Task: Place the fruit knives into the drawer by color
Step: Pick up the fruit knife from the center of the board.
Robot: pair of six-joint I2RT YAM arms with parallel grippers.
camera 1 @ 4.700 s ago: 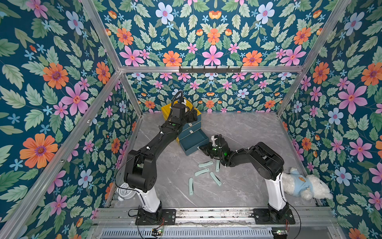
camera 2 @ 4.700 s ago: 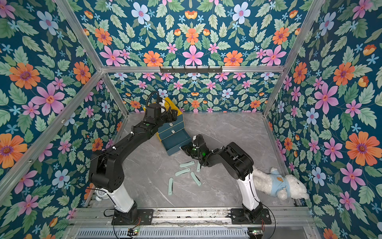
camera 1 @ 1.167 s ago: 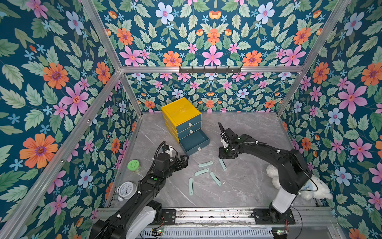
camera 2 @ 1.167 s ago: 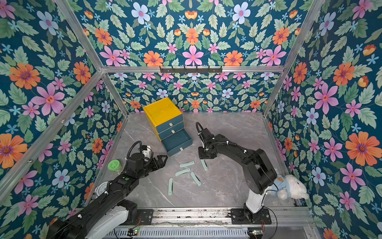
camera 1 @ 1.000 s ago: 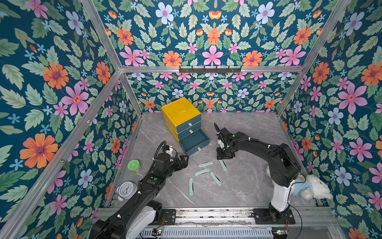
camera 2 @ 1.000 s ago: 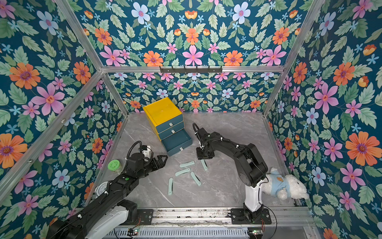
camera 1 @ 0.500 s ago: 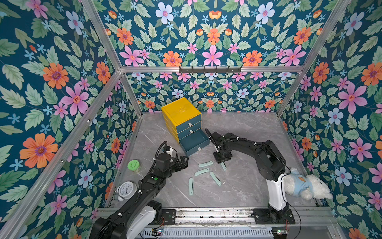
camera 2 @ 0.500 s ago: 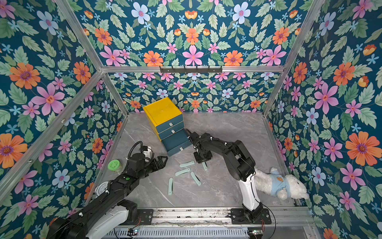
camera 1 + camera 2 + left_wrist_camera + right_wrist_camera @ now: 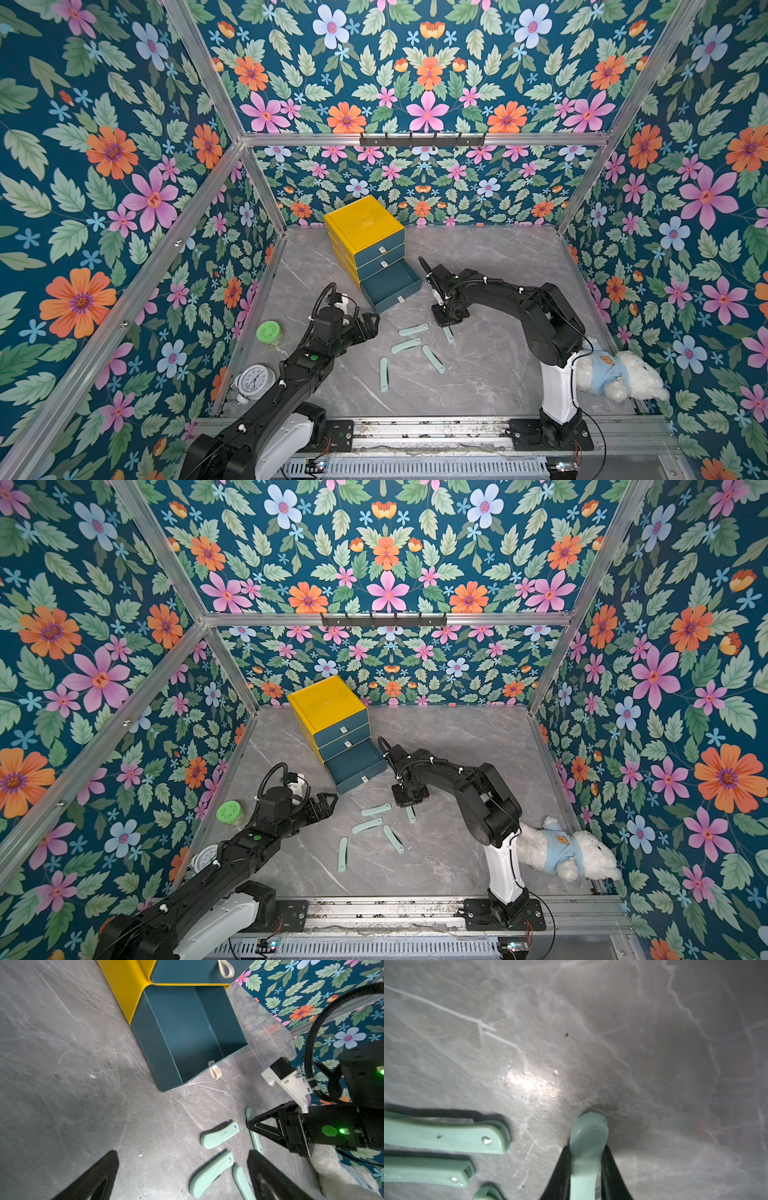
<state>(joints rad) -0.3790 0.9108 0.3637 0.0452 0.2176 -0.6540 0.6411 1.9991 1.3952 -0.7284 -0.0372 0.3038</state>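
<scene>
The right gripper [image 9: 447, 327] reaches down to the grey table [image 9: 498, 257]. Its jaws are drawn narrow against both sides of a mint knife [image 9: 588, 1142], which lies just beside four other mint knives [image 9: 406, 345]. The left gripper [image 9: 370, 326] hovers near them, spread wide and empty. The step in hand looks like the grasp. The next move calls for lifting that knife into the open bottom drawer [image 9: 390, 286] close by.

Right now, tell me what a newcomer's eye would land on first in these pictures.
The loud floral walls first, then the yellow cabinet at the back of the grey floor, its bottom drawer pulled open. In front of it mint knives lie scattered, and the right gripper pinches one mint knife. A white plush toy lies by the right arm's base.
</scene>
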